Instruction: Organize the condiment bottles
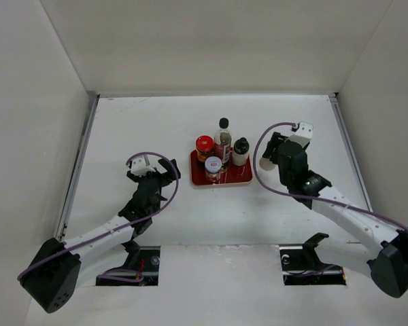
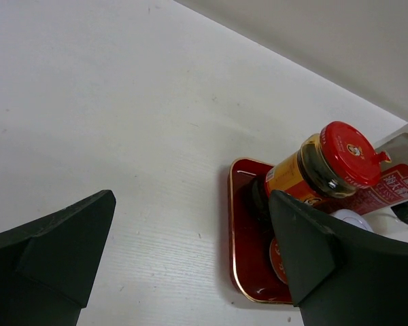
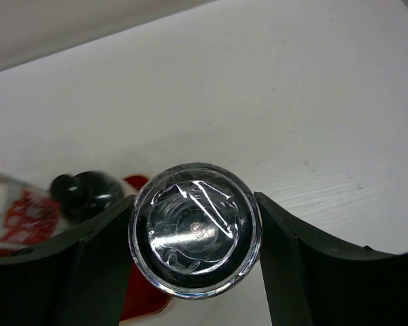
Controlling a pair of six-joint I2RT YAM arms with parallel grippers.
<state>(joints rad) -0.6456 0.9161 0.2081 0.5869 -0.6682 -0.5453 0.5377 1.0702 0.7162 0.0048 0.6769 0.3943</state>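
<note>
The work area was a white table [image 1: 136, 129] enclosed by white walls on the left, far and right sides. A red tray [image 1: 239, 176] with a gold rim lay near the middle of the table, and four condiment bottles stood upright on it. The red-lidded jar [image 1: 205, 144] stood at the tray's far left corner and the tall black-capped bottle [image 1: 224, 139] at the middle of its far edge. The small pale black-capped bottle [image 1: 241, 151] stood at the far right corner, and the silver-lidded jar [image 1: 213, 165] toward the near edge, left of middle. A fifth container, the clear round-based bottle [image 3: 194, 227], was off the tray, just beyond its right edge. It was seen end-on in the right wrist view. The right gripper [image 3: 194, 198] clasped this bottle, with one finger against each side. Whether the bottle rested on the table could not be determined. The left gripper [image 2: 190, 204] hung over bare table near the tray's left edge, fingers spread wide with nothing between them.
</note>
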